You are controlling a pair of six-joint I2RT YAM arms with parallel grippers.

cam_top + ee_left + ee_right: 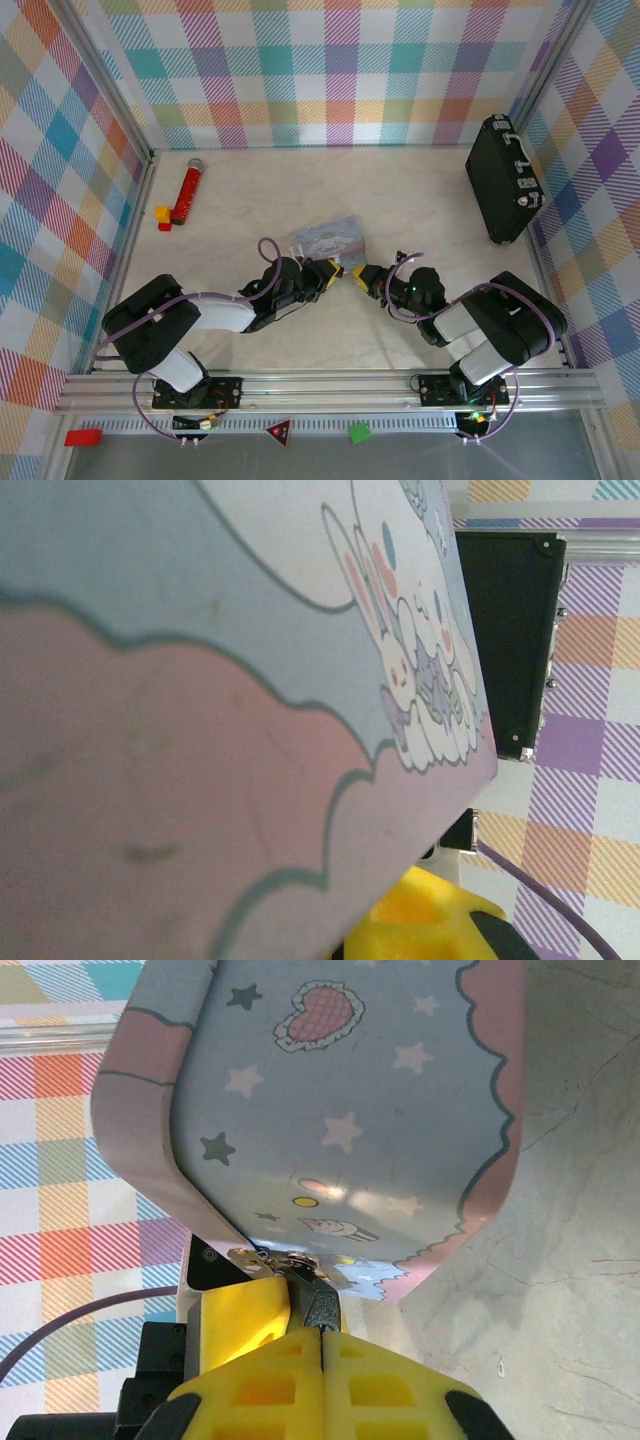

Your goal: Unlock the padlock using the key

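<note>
The pale blue cartoon tin (325, 240) lies mid-table, and its lid (350, 1110) looms over the right wrist view. The small dark padlock (322, 1303) hangs from the tin's metal clasp (272, 1258). My left gripper (335, 274) is shut on the padlock, with one yellow finger (240, 1312) pressed against its left side. My right gripper (322, 1338) meets it from the right (362, 276), its pads shut tight against the padlock's lower end. A thin dark sliver at the pads' seam is the key (321, 1328). In the left wrist view the tin (250, 700) hides the padlock.
A black briefcase (505, 180) stands against the right wall and also appears as a dark case (510, 630) in the left wrist view. A red microphone toy (187, 192) and small yellow and red blocks (162, 216) lie at far left. Plaid walls enclose the table.
</note>
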